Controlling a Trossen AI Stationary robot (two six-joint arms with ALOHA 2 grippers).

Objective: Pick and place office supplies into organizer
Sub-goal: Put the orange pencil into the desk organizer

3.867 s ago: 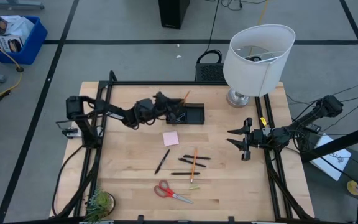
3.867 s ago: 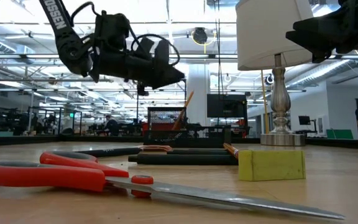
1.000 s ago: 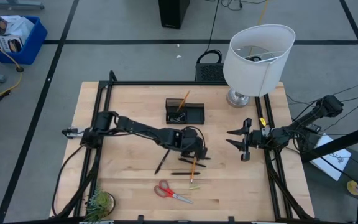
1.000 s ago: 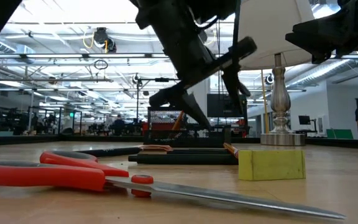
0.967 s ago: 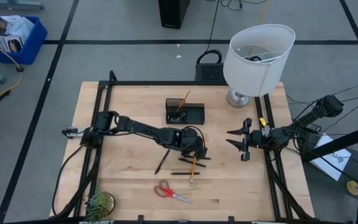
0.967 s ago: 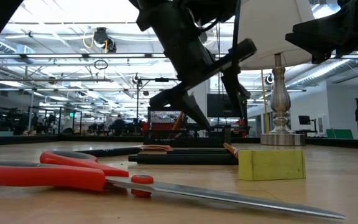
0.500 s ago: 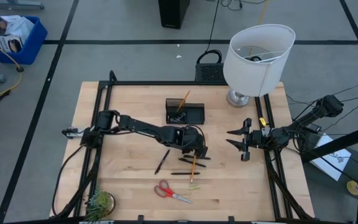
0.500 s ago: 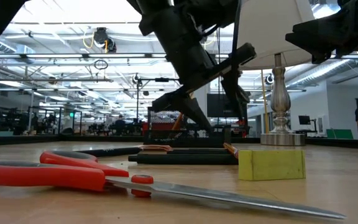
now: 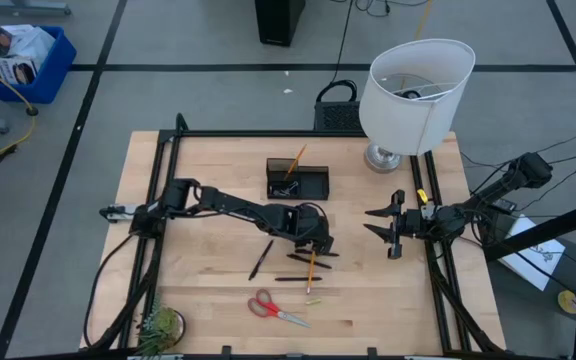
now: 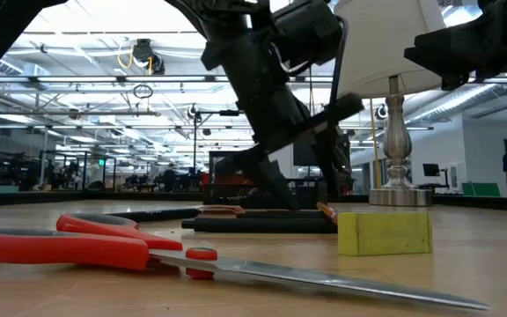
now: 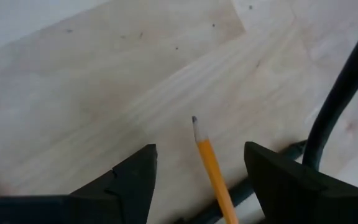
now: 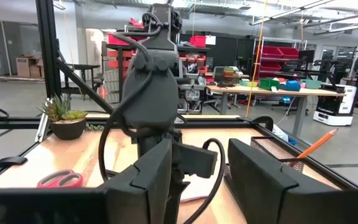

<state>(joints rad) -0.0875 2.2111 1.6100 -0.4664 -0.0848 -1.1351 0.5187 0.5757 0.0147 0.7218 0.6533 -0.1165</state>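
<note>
Left tool (image 11: pixel 197 171), fingers spread wide, straddles the pencil (image 11: pixel 213 168) lying on the counter (image 9: pixel 208 260), whose long axis we see running straight between them, the right tool (image 9: pixel 386 226) waiting well apart.

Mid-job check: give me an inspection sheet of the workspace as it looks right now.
Surface: light wooden table, black frame rails.
Job's things: black rectangular organizer holds one orange pencil; loose orange pencil, thin black pens and red-handled scissors lie on the wood. Pink pad: partly seen on the table, behind the left arm.
Clutter: white lampshade lamp, small green plant.
Hands: left hand open, low over the loose pencil's tip; right hand open, waiting at the table's right edge.
Cables: dark cables by the right arm.
Surroundings: blue bin on the floor; a person at the far right of the low view.
</note>
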